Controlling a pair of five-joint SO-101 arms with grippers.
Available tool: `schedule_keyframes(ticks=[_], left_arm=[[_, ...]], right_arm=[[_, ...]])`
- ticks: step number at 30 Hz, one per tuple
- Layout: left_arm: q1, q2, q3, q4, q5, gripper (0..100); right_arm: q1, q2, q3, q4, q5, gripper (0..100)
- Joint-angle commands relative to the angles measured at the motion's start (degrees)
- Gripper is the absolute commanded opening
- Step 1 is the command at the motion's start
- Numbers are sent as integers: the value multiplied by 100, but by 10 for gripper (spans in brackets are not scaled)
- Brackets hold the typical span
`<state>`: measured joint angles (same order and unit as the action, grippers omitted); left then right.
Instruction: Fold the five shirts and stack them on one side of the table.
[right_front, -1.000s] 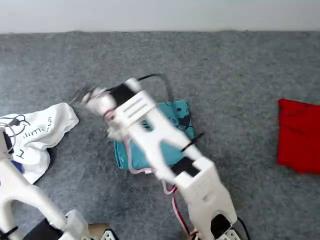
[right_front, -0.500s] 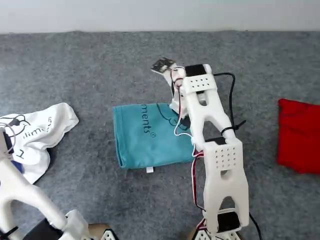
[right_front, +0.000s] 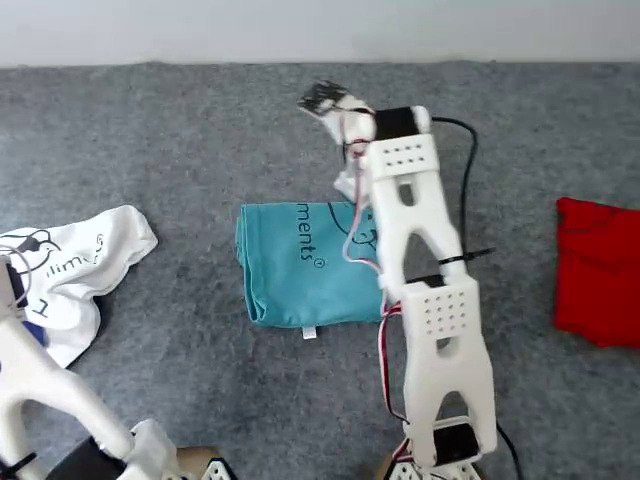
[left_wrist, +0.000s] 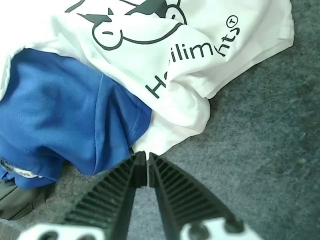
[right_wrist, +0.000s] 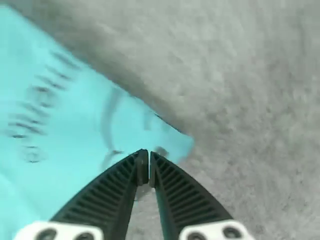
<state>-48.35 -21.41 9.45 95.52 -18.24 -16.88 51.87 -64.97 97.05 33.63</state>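
A folded teal shirt (right_front: 300, 265) lies mid-table. My right gripper (right_front: 350, 195) is at its far right corner; in the right wrist view the gripper (right_wrist: 144, 157) is shut, with its tips on that corner of the teal shirt (right_wrist: 60, 115). At the left edge a crumpled white printed shirt (right_front: 75, 265) lies over a blue shirt (left_wrist: 60, 115). My left gripper (left_wrist: 142, 160) hangs shut just off the white shirt's (left_wrist: 190, 55) hem, with nothing between its fingers. A folded red shirt (right_front: 598, 270) rests at the right edge.
Grey carpet-like table cover (right_front: 170, 130) spreads between the shirts. A dark olive piece of cloth (left_wrist: 20, 210) peeks out beside the blue shirt. The left arm's white link (right_front: 40, 385) crosses the near left corner. A white wall borders the far edge.
The right arm swung from the teal shirt's left side to its far right corner. The teal shirt then slid slightly right and away. The left arm stayed still.
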Motion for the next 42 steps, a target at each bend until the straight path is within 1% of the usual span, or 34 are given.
schedule_keyframes(ticks=[1,3,7,9,12,16,21,24,28,31,35,37,39,42], left_arm=[[53,-176,-48,-88,35,14],[53,-176,-48,-88,35,14],[44,-176,-48,-88,35,14],[44,-176,-48,-88,35,14],[44,-176,-48,-88,35,14],[44,-176,-48,-88,35,14],[44,-176,-48,-79,35,14],[44,-176,-48,-79,35,14],[44,-176,-48,-79,35,14],[53,-176,-48,-88,35,14],[53,-176,-40,-149,35,14],[53,-176,-40,-158,35,14],[53,-176,-40,-167,35,14],[53,-176,-40,-167,35,14]], right_arm=[[-567,-180,-738,497,9,9],[-840,-224,-782,602,-18,9],[-1024,-382,-633,602,-598,11],[-1033,-558,-264,611,-756,11],[-989,-1086,659,611,-993,11],[-804,-2062,2136,611,-1204,9],[-382,-3099,3710,611,-1213,9],[-75,-3354,4378,611,-1213,9],[268,-3257,4985,462,-1292,9],[224,-2914,5178,198,-1301,9],[-40,-2167,5178,-92,-1301,9],[-31,-1877,5152,-154,-1301,9],[101,-1833,4958,119,-1319,9],[374,-2088,4598,602,-1600,9]])
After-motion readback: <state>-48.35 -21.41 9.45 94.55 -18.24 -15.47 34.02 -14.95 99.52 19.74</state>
